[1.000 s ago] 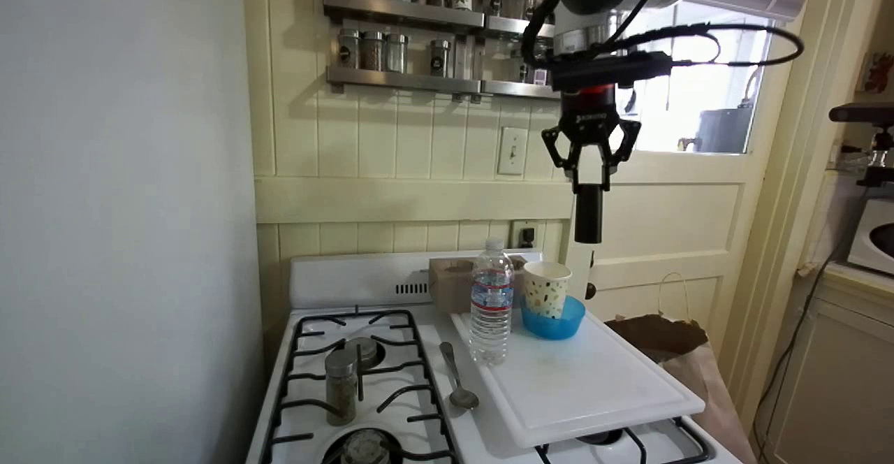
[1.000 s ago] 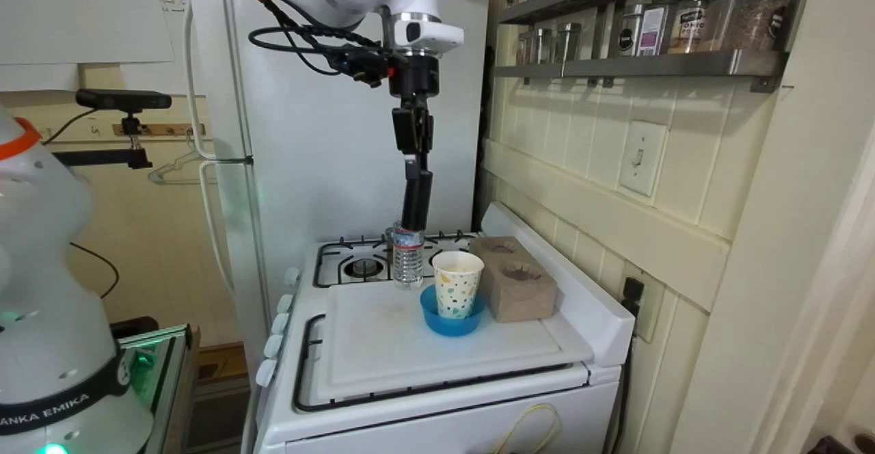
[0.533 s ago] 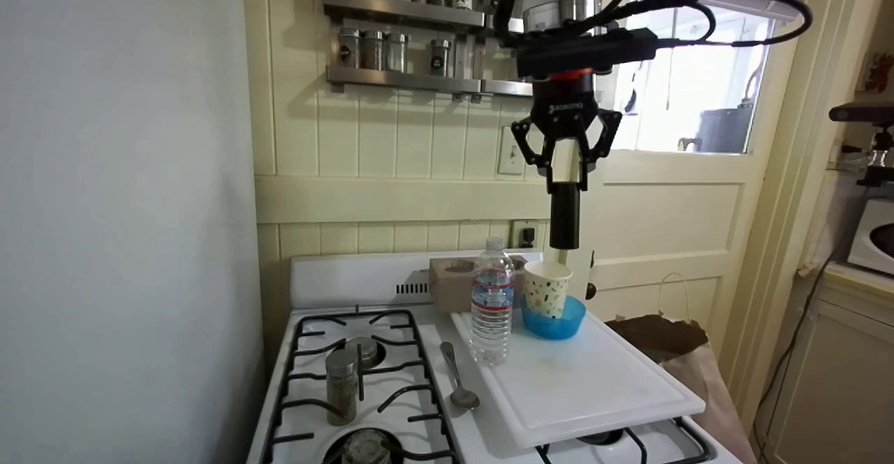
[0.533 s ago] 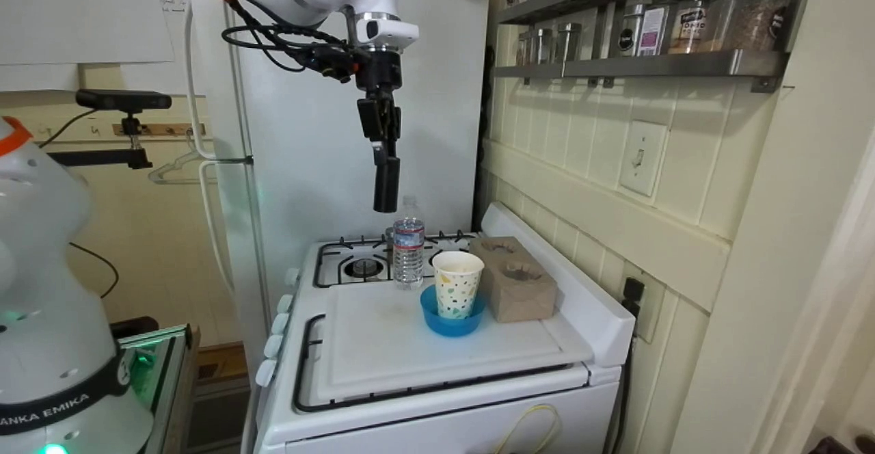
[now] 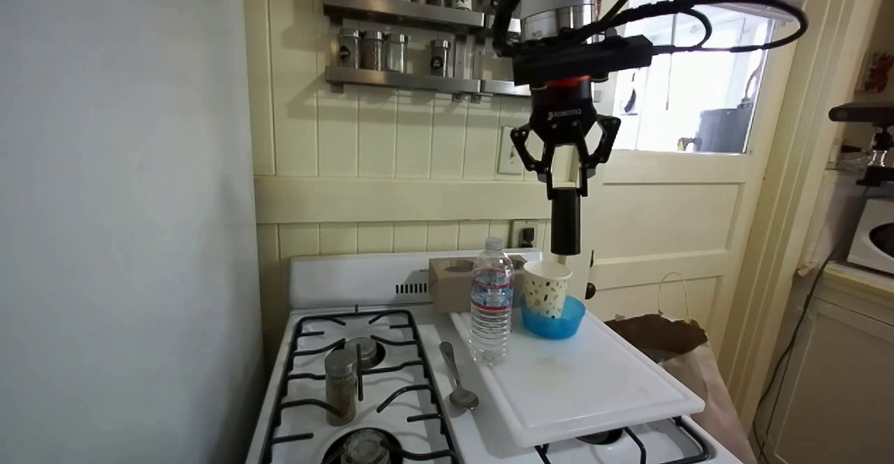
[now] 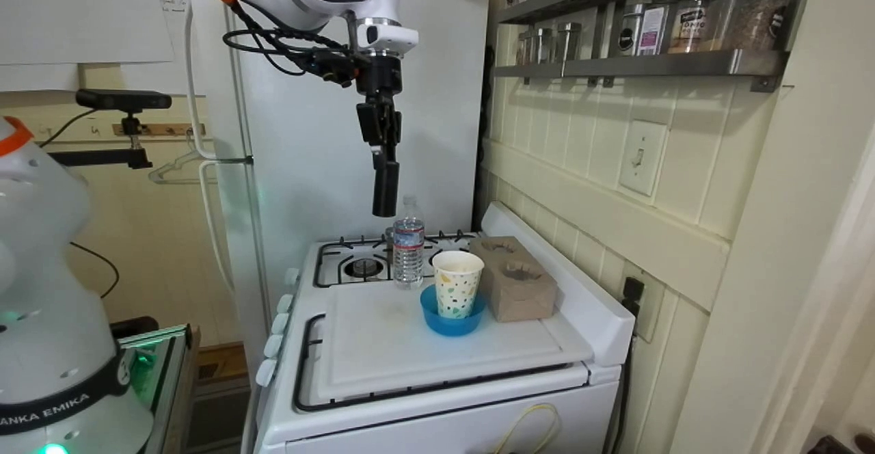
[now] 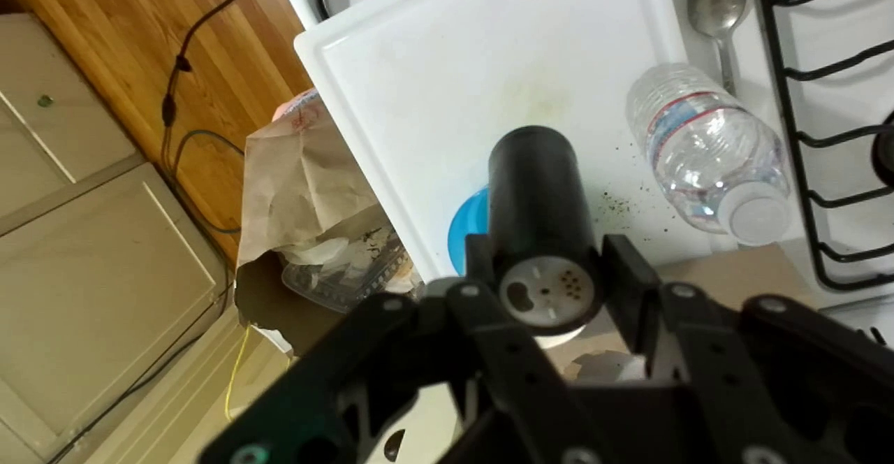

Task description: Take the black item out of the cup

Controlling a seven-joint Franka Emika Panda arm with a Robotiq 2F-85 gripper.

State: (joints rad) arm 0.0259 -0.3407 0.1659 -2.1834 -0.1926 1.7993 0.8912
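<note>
My gripper [image 5: 566,191] is shut on the black item [image 5: 566,232], a black cylinder, and holds it upright in the air. In the wrist view the item [image 7: 539,184] sits between the fingers, its pale end with small holes facing the camera. The cup [image 6: 456,286] is a white speckled paper cup standing in a blue bowl [image 6: 452,329] on the white board. The held item is above board height and apart from the cup. In the wrist view the item hides most of the cup and part of the bowl [image 7: 468,230].
A clear water bottle [image 5: 492,310] stands at the edge of the white cutting board [image 5: 594,394]. A cardboard box [image 6: 516,290] is beside the cup. A spoon [image 5: 457,380], a spice jar [image 5: 341,387] on the burner grate and a paper bag [image 7: 300,177] are around. Spice shelves [image 5: 405,13] hang on the wall.
My gripper, with the black item in it, has moved left in both exterior views, then sunk slightly over the last half second. The cup, bowl and bottle have not moved.
</note>
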